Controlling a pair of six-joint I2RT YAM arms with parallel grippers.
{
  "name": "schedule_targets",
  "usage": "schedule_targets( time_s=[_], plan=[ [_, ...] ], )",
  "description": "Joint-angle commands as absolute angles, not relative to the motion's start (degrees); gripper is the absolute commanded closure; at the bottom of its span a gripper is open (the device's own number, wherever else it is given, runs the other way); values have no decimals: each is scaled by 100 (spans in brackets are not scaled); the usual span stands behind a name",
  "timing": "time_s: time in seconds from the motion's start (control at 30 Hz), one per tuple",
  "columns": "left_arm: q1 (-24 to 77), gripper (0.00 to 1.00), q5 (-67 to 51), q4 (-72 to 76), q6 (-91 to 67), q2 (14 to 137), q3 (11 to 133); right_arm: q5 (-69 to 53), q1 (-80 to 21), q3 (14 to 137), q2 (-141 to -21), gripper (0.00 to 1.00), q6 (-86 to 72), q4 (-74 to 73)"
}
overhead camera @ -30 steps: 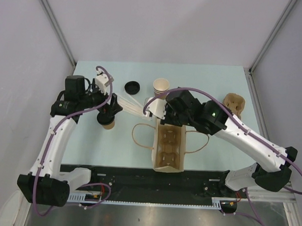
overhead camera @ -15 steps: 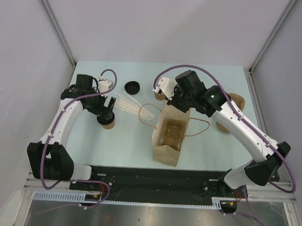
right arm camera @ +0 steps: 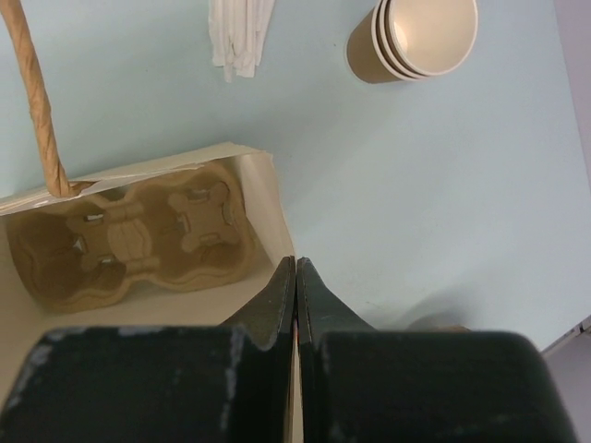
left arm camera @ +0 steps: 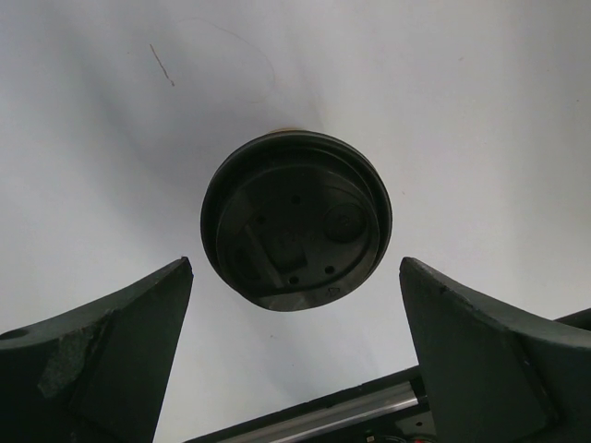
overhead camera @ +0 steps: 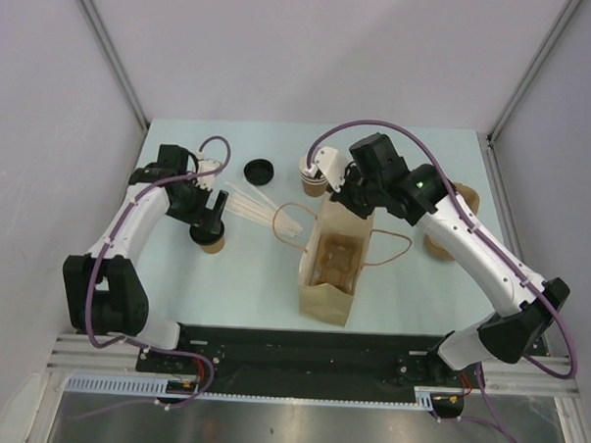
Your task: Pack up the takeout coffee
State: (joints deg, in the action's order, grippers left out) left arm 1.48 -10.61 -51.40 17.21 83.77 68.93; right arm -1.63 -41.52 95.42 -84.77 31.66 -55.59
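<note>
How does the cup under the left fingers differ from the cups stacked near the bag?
The takeout coffee is one cup, closed by a black lid; the stack of cups is several nested cups, lidless, with cream insides showing. Both are brown paper and stand upright.

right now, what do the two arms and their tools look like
The left arm and right arm are white shells with black joints, each trailing a purple cable. A green light glows on the right arm. The left tool and right tool have dark wedge-shaped fingers, scuffed pale.

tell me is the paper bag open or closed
Open: the paper bag gapes, cup carrier visible inside, right gripper pinching its rim.
</note>
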Motion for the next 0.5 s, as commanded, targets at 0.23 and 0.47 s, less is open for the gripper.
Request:
schedule_targets(
  time_s=[0.23,0.47],
  plan=[
    [149,1,-1037,-4948,1371,8560,6987,-474,-4008,9861,-8578,100,3032,-5449],
    [141,0,-897,-4913,1275,8763,7084,-527,-3990,9897,-8605,100,2971,-5476]
  ],
)
